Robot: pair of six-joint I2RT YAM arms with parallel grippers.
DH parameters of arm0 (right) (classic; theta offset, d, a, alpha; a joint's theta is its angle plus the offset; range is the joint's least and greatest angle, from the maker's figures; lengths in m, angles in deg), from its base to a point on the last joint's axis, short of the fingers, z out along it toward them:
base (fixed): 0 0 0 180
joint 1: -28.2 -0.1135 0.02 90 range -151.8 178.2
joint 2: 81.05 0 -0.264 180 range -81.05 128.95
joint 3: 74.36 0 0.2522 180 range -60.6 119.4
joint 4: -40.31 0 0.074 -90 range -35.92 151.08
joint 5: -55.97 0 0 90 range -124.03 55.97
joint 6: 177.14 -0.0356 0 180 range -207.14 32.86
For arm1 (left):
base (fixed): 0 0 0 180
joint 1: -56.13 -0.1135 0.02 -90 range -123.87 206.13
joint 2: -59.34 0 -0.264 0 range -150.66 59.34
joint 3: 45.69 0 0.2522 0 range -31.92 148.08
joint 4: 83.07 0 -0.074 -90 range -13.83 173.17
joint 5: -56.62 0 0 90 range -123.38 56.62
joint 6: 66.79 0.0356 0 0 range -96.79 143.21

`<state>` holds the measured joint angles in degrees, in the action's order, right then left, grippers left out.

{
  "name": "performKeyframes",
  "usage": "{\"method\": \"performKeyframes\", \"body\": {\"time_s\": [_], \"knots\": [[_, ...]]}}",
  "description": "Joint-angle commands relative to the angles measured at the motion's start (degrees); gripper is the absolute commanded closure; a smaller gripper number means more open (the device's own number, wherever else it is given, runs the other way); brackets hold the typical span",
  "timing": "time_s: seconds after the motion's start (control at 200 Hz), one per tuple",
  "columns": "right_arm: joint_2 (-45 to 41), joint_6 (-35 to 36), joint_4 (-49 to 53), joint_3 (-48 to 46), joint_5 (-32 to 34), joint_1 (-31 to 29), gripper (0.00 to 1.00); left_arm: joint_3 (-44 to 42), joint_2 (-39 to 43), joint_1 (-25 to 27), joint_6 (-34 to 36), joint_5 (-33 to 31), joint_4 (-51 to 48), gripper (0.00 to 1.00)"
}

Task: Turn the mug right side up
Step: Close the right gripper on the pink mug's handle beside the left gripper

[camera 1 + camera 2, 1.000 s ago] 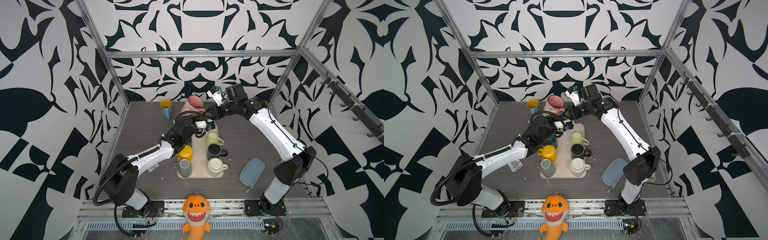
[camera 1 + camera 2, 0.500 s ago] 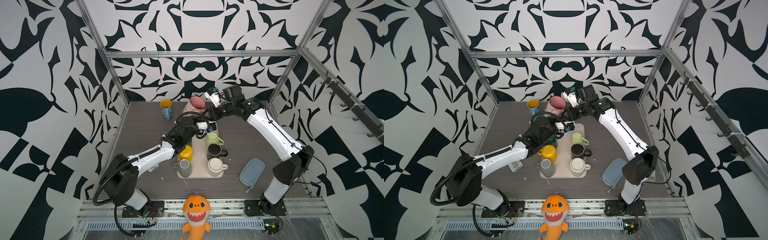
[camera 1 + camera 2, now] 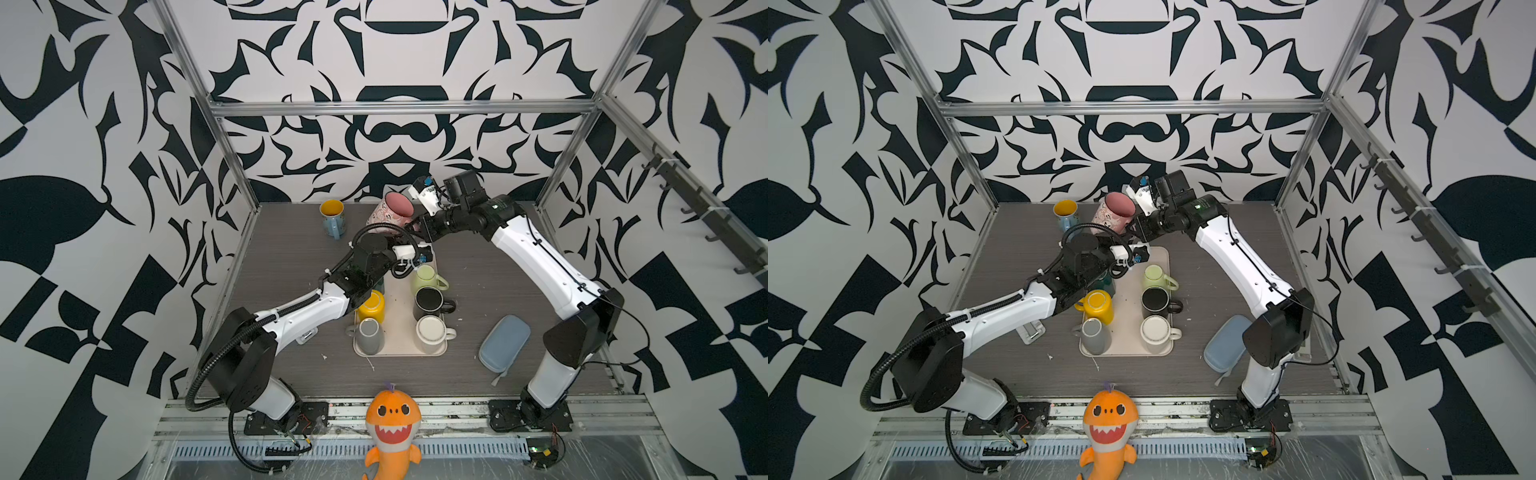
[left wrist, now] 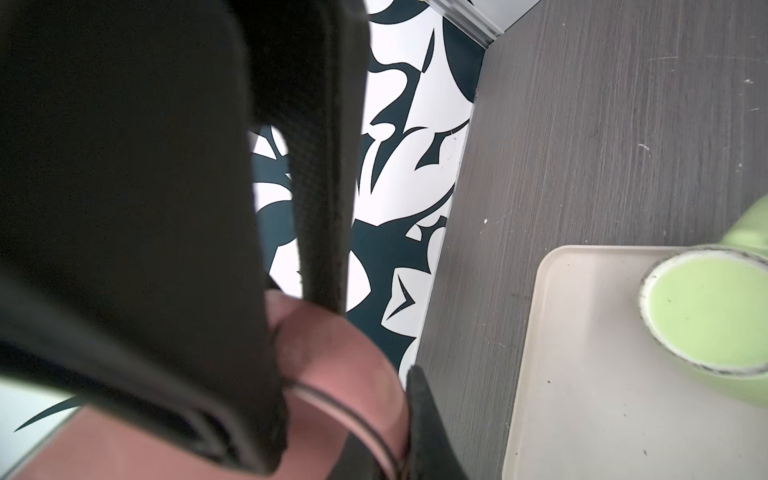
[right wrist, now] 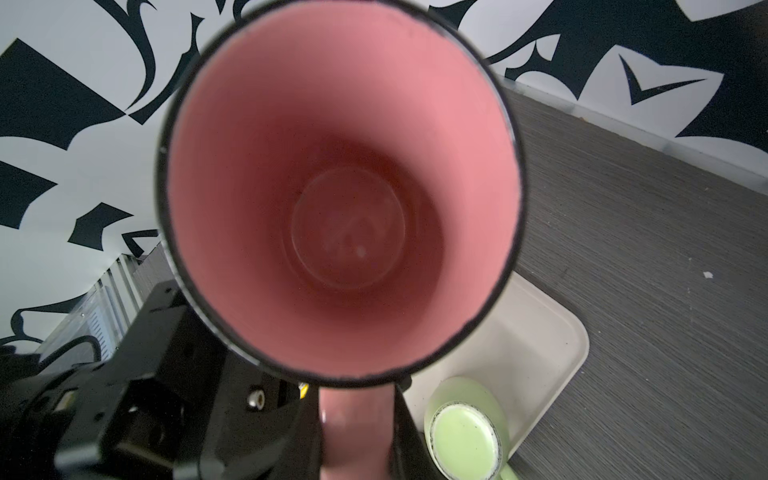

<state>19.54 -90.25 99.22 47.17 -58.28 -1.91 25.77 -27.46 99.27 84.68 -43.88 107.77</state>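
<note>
We hold the pink mug (image 3: 390, 211) between us, off the table, above the far end of the tray (image 3: 399, 299). Our left gripper (image 4: 345, 374) is clamped tight on the mug's pink handle (image 4: 332, 353), its dark fingers (image 4: 428, 419) pressed against it in the left wrist view. Our right gripper (image 5: 357, 424) has its jaws either side of the same handle, narrowed close to it; whether they actually press it we cannot tell. The mug's mouth faces the right wrist camera, and in both top views it tilts with the opening up and toward the right arm.

Just under the mug, on the tray, a light green mug (image 3: 426, 277) sits upside down. Nearer the front of the tray stand a black mug (image 3: 430, 301) and a white mug (image 3: 432, 332), with a yellow mug (image 3: 371, 305) and a grey mug (image 3: 369, 334) in the other row. A blue mug with a yellow inside (image 3: 332, 217) stands on the table near the back wall, and a blue case (image 3: 504, 343) lies to the right of the tray. An orange shark toy (image 3: 391, 424) sits at the front edge.
</note>
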Motion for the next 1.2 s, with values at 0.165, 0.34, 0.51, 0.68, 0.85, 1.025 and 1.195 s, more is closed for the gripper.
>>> {"method": "performKeyframes", "body": {"time_s": [0.165, 0.34, 0.51, 0.68, 0.85, 1.025, 1.195], "knots": [[-2.27, -2.78, -3.05, -1.16, 0.68, -1.57, 1.00, 1.83, 1.14, 0.63, 1.52, -3.02, 12.49, 1.00], [-4.07, -4.09, -5.50, -3.57, 1.91, -1.86, 1.00, 1.48, 0.33, 0.63, 1.46, -4.51, 15.40, 0.83], [-5.27, -4.57, -5.83, -4.47, 3.26, -1.94, 1.00, 1.48, -0.52, 0.66, 1.59, -5.27, 17.50, 0.55], [-7.19, -5.49, -8.11, -6.32, 5.38, -1.97, 1.00, 0.79, -0.86, 0.72, 2.55, -6.37, 19.48, 0.41], [-7.34, -6.01, -8.31, -6.55, 7.58, -1.97, 1.00, 0.10, -0.29, 0.72, 2.75, -6.88, 19.96, 0.37], [-6.84, -6.38, -8.15, -6.12, 11.45, -1.74, 1.00, -0.63, 0.82, 0.72, 3.31, -8.10, 19.96, 0.31], [-6.05, -6.77, -7.70, -5.21, 13.41, -1.19, 1.00, -1.51, 1.54, 0.71, 4.14, -9.69, 19.79, 0.29]]}}
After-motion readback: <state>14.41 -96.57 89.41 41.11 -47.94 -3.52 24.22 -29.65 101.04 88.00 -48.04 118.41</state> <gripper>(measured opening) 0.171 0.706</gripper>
